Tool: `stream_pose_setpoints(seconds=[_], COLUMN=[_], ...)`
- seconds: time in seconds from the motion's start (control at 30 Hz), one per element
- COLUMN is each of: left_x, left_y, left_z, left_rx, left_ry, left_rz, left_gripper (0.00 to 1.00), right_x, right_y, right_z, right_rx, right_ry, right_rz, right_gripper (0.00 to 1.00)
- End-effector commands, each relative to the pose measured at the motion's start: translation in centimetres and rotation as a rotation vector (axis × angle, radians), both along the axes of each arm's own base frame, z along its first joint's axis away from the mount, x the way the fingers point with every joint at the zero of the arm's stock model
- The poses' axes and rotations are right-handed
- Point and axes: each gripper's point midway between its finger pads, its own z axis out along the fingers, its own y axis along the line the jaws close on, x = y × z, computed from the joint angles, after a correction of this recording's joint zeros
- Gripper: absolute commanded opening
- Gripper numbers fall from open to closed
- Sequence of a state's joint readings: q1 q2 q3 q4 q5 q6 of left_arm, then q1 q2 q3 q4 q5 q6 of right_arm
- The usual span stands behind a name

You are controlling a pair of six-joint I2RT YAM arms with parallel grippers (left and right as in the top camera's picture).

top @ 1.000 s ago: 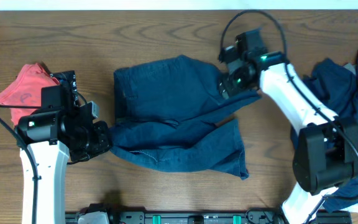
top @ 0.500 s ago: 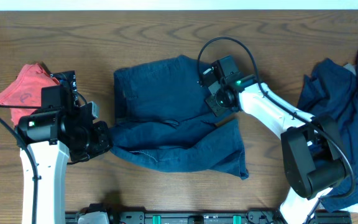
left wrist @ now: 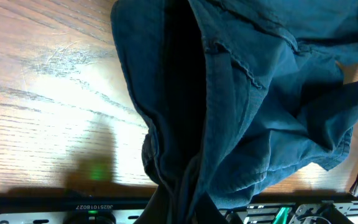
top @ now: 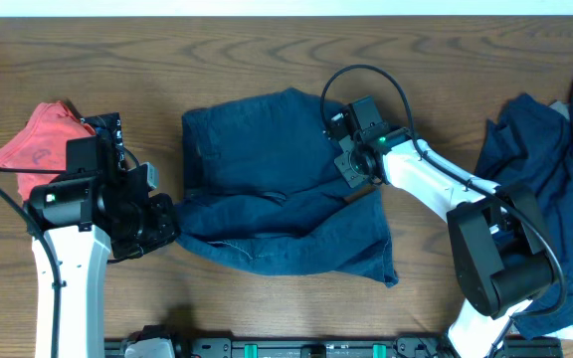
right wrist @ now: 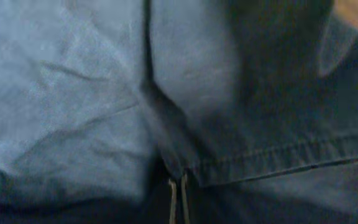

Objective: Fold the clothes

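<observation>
The navy shorts, one of the clothes, lie crumpled at the middle of the table, the lower leg folded under the upper part. My left gripper is shut on their lower left edge; in the left wrist view the cloth bunches down into the gripper. My right gripper rests on the shorts' right side. In the right wrist view its thin fingertips are pressed together on a fold of the cloth beside a stitched hem.
A red garment lies at the far left, behind my left arm. More navy clothes are heaped at the right edge. A black rail runs along the table's front edge.
My right gripper has moved left from the shorts' upper right corner onto their right side and has shut on the cloth. The left arm has not moved.
</observation>
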State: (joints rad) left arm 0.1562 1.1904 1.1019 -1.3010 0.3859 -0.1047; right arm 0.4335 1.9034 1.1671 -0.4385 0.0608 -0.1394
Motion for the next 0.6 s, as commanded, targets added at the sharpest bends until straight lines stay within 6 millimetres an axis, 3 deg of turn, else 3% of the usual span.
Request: stream_pose_setpoints(seconds=[0.0, 0.1, 0.2, 0.27, 0.3, 0.33, 0.4, 0.47, 0.57], left_x=[-0.1, -0.1, -0.1, -0.1, -0.1, -0.1, -0.2, -0.1, 0.2], left_y=[0.1, 0.1, 0.1, 0.1, 0.1, 0.1, 0.1, 0.1, 0.1], left_z=[-0.1, -0.1, -0.1, -0.1, -0.1, -0.1, -0.1, -0.1, -0.1], left_rx=[0.002, 0.001, 0.001, -0.002, -0.004, -0.007, -0.007, -0.006, -0.004], left_ry=[0.01, 0.011, 0.013, 0.018, 0.021, 0.021, 0.025, 0.022, 0.009], left_rz=[0.009, 0.013, 0.017, 0.034, 0.041, 0.04, 0.04, 0.04, 0.04], left_gripper=[0.06, 0.06, 0.06, 0.06, 0.06, 0.06, 0.06, 0.06, 0.06], right_x=[2.7, 7.8, 13.7, 16.5, 17.4, 18.0, 18.3, 17.3, 14.0], right_y=[-2.3, -4.7, -6.9, -8.8, -9.5, -9.9, -9.9, -9.3, -8.5], right_z=[1.4, 5.8, 13.1, 17.5, 19.0, 20.1, 20.4, 18.9, 15.5], right_rx=[-0.029, -0.029, 0.069, 0.137, 0.168, 0.207, 0.263, 0.282, 0.255], right_ry=[-0.118, -0.335, -0.58, -0.714, -0.754, -0.769, -0.728, -0.612, -0.404], right_rz=[-0.199, -0.368, -0.478, -0.531, -0.541, -0.53, -0.485, -0.442, -0.412], right_gripper=[0.01, 0.01, 0.01, 0.01, 0.15, 0.49, 0.99, 0.99, 0.99])
